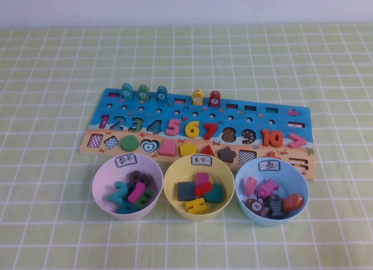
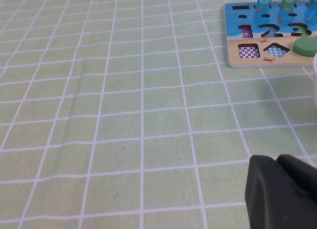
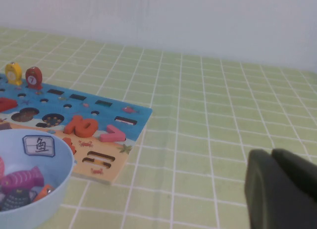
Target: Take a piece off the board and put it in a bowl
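Observation:
The board (image 1: 245, 109) lies across the middle of the table, with coloured numbers and shape pieces on it. The yellow bowl (image 1: 172, 175) stands in front of it, between two other bowls. A small flat red bar (image 1: 203, 189) lies tilted in the yellow bowl on top of other pieces. A small red bit (image 1: 271, 155) shows on the board behind the blue bowl's rim; I cannot tell what it is. Neither arm shows in the high view. My left gripper (image 2: 275, 160) is shut and empty over bare cloth left of the board (image 2: 233, 51). My right gripper (image 3: 271, 152) is shut and empty over cloth right of the board (image 3: 133, 121).
A pale lilac bowl (image 1: 102, 175) with number pieces stands left of the yellow one. A light blue bowl (image 1: 242, 175) with fish pieces stands on its right and also shows in the right wrist view (image 3: 67, 162). Green checked cloth covers the table.

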Robot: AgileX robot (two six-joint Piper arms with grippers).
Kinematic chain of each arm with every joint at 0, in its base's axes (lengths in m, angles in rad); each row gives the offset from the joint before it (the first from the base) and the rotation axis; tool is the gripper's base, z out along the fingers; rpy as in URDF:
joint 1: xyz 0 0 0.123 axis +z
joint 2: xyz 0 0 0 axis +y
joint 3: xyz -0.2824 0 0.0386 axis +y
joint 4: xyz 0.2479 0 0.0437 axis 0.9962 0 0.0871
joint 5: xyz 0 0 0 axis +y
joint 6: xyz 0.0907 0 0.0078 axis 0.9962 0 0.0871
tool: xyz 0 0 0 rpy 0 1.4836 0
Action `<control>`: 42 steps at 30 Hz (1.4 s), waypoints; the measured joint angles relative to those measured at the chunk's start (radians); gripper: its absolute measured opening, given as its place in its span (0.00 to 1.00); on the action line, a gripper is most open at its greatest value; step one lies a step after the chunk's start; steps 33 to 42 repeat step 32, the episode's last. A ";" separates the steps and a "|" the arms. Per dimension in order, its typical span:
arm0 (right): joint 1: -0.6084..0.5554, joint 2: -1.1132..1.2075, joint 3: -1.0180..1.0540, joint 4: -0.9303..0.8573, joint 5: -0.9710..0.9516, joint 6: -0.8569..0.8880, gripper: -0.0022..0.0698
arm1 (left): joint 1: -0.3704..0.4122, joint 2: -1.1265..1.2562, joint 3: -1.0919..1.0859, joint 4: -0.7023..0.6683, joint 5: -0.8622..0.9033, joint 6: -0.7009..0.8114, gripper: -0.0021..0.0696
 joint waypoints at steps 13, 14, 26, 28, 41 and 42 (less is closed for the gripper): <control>-0.013 -0.113 0.021 -0.214 0.225 0.326 0.01 | 0.000 0.000 0.000 0.000 0.000 0.000 0.02; -0.024 -0.113 0.021 -0.216 0.240 0.327 0.01 | 0.000 0.000 0.000 0.000 0.000 0.000 0.02; -0.082 -0.113 0.021 -0.202 0.271 0.327 0.01 | 0.000 0.000 0.000 0.000 0.000 0.000 0.02; -0.082 -0.113 0.021 -0.199 0.272 0.327 0.01 | 0.000 0.000 0.000 0.000 0.000 0.000 0.02; -0.082 -0.113 0.021 -0.199 0.273 0.327 0.01 | 0.000 0.000 0.000 0.000 0.000 0.000 0.02; -0.082 -0.113 0.021 -0.199 0.273 0.327 0.01 | 0.000 0.000 0.000 0.000 0.000 0.000 0.02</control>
